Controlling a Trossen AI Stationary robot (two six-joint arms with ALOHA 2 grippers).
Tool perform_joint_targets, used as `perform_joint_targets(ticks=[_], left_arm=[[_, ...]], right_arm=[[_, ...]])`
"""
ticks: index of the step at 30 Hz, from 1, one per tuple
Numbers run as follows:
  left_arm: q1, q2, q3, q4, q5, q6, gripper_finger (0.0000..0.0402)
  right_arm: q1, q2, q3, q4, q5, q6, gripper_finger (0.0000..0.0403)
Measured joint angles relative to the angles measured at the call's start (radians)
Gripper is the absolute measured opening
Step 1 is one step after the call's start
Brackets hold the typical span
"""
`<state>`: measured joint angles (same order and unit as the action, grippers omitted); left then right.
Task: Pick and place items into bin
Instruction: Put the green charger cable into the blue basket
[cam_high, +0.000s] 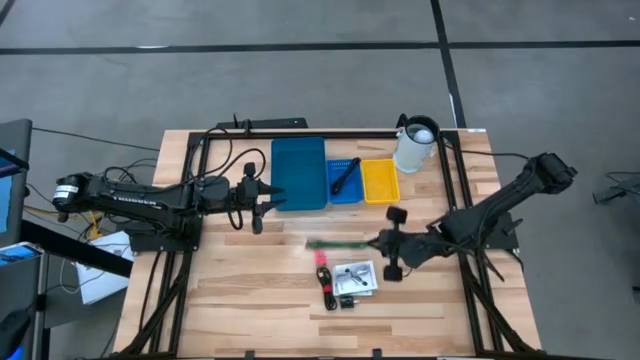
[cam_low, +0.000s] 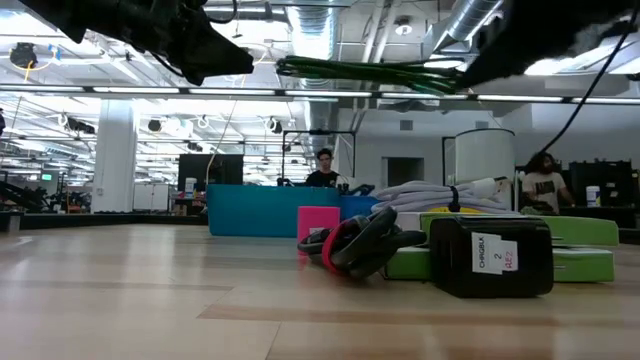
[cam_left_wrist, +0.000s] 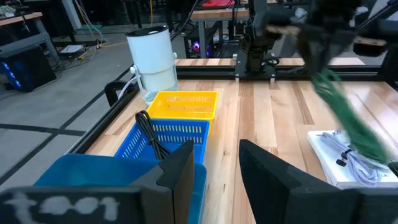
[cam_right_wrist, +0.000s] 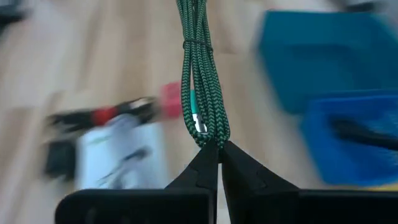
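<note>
Right gripper (cam_right_wrist: 217, 149) fingers are clamped on one end of your green braided cable (cam_right_wrist: 199, 81), lifted above mid-tabletop; it looks light and floppy, so carry gently. Left gripper (cam_left_wrist: 214, 165) fingers stand apart by the bins.

Bare tabletop (cam_high: 250, 290) left of the item cluster (cam_high: 345, 280), seemingly unobstructed.

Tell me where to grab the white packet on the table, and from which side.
Come straight down on the white packet: it lies flat. Pinch its edge toward the right arm, probably; the black and red stick lies along the opposite edge and a black block sits by a corner.
</note>
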<state>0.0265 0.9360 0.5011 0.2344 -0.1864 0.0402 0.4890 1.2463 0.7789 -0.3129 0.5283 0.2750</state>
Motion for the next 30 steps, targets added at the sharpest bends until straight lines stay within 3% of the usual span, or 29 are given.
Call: perform_joint_targets(ticks=[5, 9, 18, 30], left_arm=[[0.000, 0.000, 0.000, -0.001, 0.000, 0.000, 0.0117], [0.000, 0.000, 0.000, -0.001, 0.000, 0.000, 0.0117], [0.000, 0.000, 0.000, -0.007, 0.000, 0.000, 0.0117], [0.000, 0.000, 0.000, -0.006, 0.000, 0.000, 0.0117]], right_arm=[[-0.070, -0.020, 0.044, -0.051, 0.137, 0.013, 0.0002], [-0.148, -0.019, 0.051, -0.066, 0.141, 0.030, 0.0002], [-0.329, -0.018, 0.051, -0.319, 0.151, 0.196, 0.0002], [-0.496, -0.014, 0.051, -0.300, -0.058, 0.197, 0.0002]])
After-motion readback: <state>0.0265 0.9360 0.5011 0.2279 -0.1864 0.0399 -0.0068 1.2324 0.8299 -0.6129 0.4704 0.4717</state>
